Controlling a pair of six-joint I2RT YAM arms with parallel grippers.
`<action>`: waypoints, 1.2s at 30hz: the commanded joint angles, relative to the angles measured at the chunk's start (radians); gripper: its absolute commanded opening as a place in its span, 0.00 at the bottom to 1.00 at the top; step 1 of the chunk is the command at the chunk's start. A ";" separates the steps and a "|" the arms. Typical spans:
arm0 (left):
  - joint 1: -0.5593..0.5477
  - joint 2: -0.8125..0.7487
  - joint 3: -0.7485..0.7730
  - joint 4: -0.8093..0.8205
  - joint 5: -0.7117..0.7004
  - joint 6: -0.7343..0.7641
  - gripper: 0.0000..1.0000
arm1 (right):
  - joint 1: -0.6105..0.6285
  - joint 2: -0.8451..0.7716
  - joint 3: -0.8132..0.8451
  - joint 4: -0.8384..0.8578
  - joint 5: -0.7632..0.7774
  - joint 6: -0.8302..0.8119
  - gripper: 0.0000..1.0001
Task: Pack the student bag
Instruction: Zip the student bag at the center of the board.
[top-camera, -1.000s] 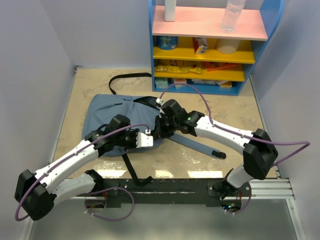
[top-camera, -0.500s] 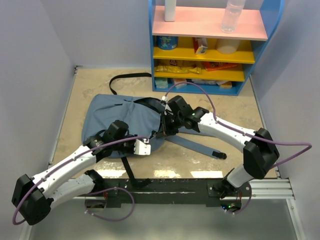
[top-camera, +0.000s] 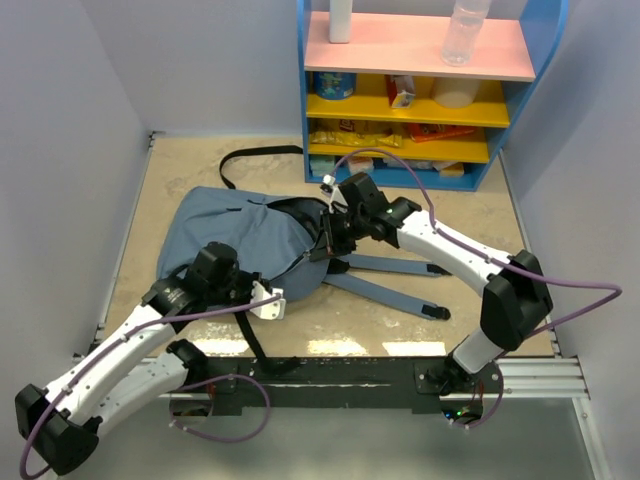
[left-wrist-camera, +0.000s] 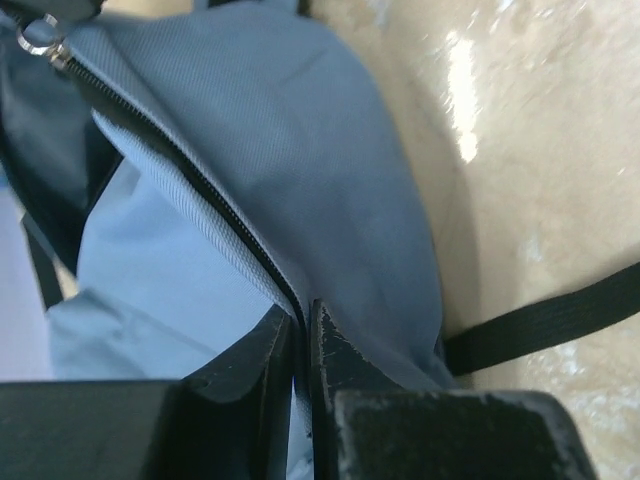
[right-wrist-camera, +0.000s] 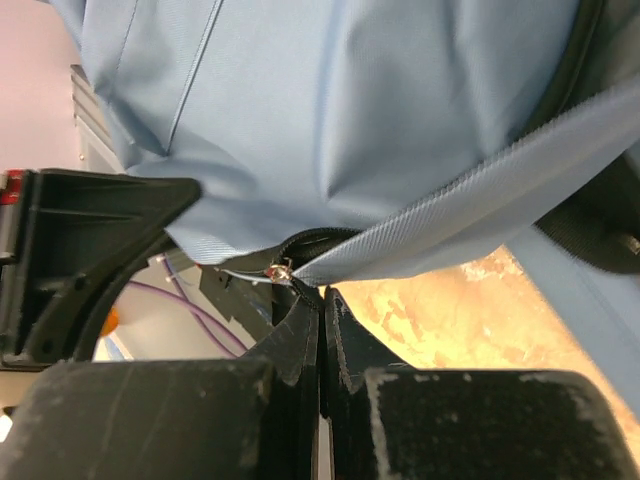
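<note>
Bag (top-camera: 235, 235) lies flat on the table (top-camera: 470, 215), in front of the shelf (top-camera: 420, 100) and a bit to its left. Its zip (left-wrist-camera: 190, 180) is partly open. The left gripper (left-wrist-camera: 300, 330) pinches the bag's cloth by the zip, on the side far from the shelf. The right gripper (right-wrist-camera: 320, 305) pinches the bag at the zip pull (right-wrist-camera: 283, 270), nearer the shelf. Two straps (top-camera: 400, 267) lie flat beside it.

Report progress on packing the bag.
Done: nothing visibly packed; the bag looks flat. In hand: the left gripper and right gripper both pinch the fabric along its zip. Left: probably opening it, loading, closing.
</note>
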 joint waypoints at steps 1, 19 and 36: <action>0.108 -0.026 0.004 -0.474 -0.138 0.132 0.13 | -0.122 0.021 0.107 0.019 0.161 -0.079 0.00; 0.182 0.305 0.483 -0.396 0.295 -0.191 1.00 | -0.137 -0.072 -0.083 0.138 0.117 -0.040 0.00; -0.143 0.520 0.377 0.265 -0.012 -0.712 1.00 | -0.067 -0.146 -0.166 0.115 0.085 -0.010 0.00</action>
